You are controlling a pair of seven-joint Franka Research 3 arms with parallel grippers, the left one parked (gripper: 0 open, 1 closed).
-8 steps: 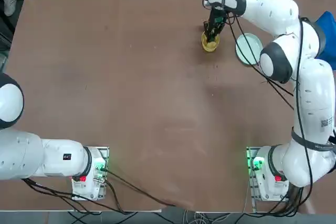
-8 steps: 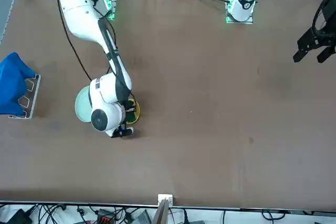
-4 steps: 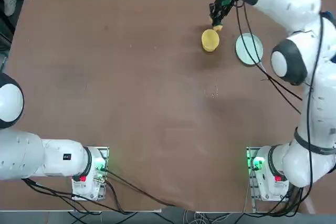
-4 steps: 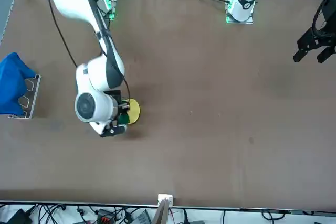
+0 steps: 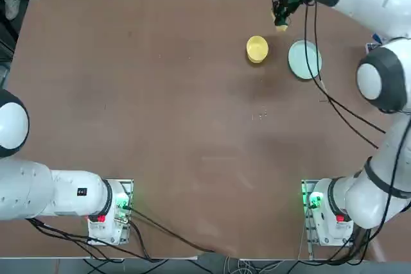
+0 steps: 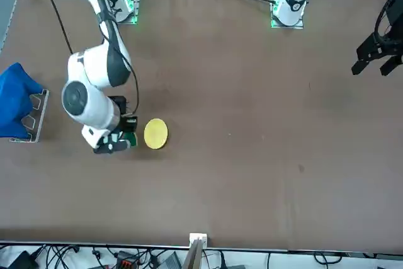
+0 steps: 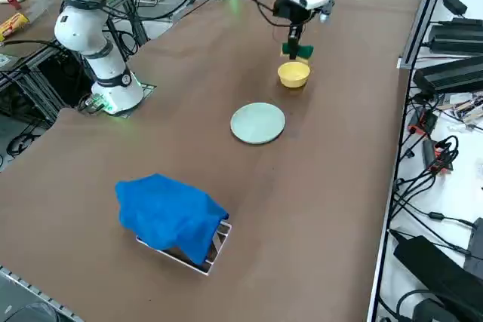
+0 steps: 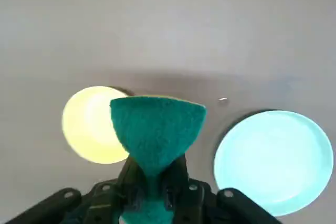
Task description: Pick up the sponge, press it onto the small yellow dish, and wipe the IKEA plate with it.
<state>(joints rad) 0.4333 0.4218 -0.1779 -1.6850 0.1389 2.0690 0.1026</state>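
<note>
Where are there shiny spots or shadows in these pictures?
Right wrist view: a pale glow washes over the round yellow dish, with a dark shadow along the rim of the round mint-green plate; the right gripper pinches a green sponge above the table. Top view: a soft sheen on the brown tabletop.

In the right wrist view, we find part of the yellow dish (image 8: 92, 124) hidden behind the sponge (image 8: 157, 129). A blue cloth (image 7: 170, 213) covers most of the rack (image 7: 219, 245), whose contents we cannot tell.
</note>
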